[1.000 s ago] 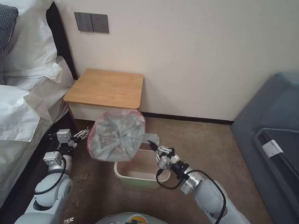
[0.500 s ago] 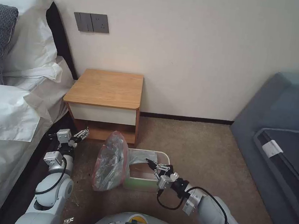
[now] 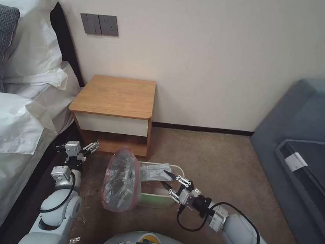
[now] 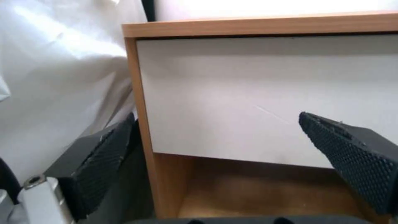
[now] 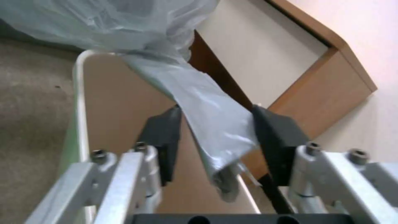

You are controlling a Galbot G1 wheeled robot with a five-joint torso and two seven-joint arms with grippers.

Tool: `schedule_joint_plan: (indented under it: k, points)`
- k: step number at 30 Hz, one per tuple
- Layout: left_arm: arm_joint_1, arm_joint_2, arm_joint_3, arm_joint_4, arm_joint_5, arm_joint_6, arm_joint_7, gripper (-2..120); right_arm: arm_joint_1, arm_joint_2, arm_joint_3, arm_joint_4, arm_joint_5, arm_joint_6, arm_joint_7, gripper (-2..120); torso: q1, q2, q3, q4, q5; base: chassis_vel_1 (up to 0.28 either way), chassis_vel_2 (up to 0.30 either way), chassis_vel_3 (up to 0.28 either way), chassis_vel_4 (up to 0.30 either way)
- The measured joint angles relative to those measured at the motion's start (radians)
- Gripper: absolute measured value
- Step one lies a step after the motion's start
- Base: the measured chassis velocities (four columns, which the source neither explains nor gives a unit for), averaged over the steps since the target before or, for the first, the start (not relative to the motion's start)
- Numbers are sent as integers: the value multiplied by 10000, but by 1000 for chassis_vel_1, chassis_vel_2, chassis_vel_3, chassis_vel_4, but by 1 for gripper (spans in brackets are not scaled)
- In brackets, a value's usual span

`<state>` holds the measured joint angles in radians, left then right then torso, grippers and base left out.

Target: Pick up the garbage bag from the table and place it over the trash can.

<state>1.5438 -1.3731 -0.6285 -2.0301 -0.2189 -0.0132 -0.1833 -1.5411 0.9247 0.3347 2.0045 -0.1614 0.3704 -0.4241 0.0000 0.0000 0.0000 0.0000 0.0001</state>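
The garbage bag (image 3: pixel 121 180) slumps crumpled against the left side of the cream trash can (image 3: pixel 154 201) on the carpet. A grey strip of it stretches over the can's opening. That strip (image 5: pixel 207 115) lies loose between the spread fingers of my right gripper (image 3: pixel 166 178), which hovers open over the can's rim (image 5: pixel 79 93). My left gripper (image 3: pixel 91 147) is open and holds nothing. It sits low in front of the white drawer front (image 4: pixel 257 99) of the table (image 3: pixel 114 95). The table's top is bare.
A bed with white bedding (image 3: pixel 10 120) runs along the left, close to my left arm. A grey sofa (image 3: pixel 310 127) fills the right side. Open carpet (image 3: pixel 213 159) lies between the can and the sofa. A small scrap (image 3: pixel 74 239) lies near my base.
The bag has dropped from mid-air to hang against the can's left side. My right gripper has lowered, drawn back toward me and opened. The left arm has barely moved.
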Motion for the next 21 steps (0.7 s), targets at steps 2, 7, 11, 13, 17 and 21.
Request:
schedule_joint_plan:
  k: [2, 7, 11, 13, 17, 21]
  points:
    - [71, 60, 79, 0, 136, -51, 15, 99, -18, -329, 262, 82, 440, -106, -288, 57, 0, 0, 0, -1, 0, 0, 0, 0, 0]
    - [255, 254, 123, 5, 220, -135, 46, 99, -62, -861, 586, 93, 891, 12, -676, 71, 0, 0, 0, 1, 0, 0, 0, 0, 0]
    - [456, 557, 148, -30, 119, -122, 65, 99, -158, -1363, 768, 110, 1373, 138, -755, 84, 0, 0, 0, -1, -1, 0, 0, 0, 0]
    - [727, 831, 184, -354, -376, 187, 60, 99, -113, -1601, 1011, 112, 1631, 290, -780, 93, 0, 0, 0, -1, -1, 0, 0, 0, 0]
    - [1180, 1049, 175, -1071, -1297, 612, 428, 99, 0, -1581, 1321, 179, 2004, 366, -775, 100, 0, 0, 0, 2, -2, 0, 0, 0, 0]
    - [1535, 1170, 69, -2146, -2487, 951, 983, 99, 199, -1155, 1564, 184, 2283, 471, -701, 100, 0, 0, 0, 0, 0, 0, 0, 0, 0]
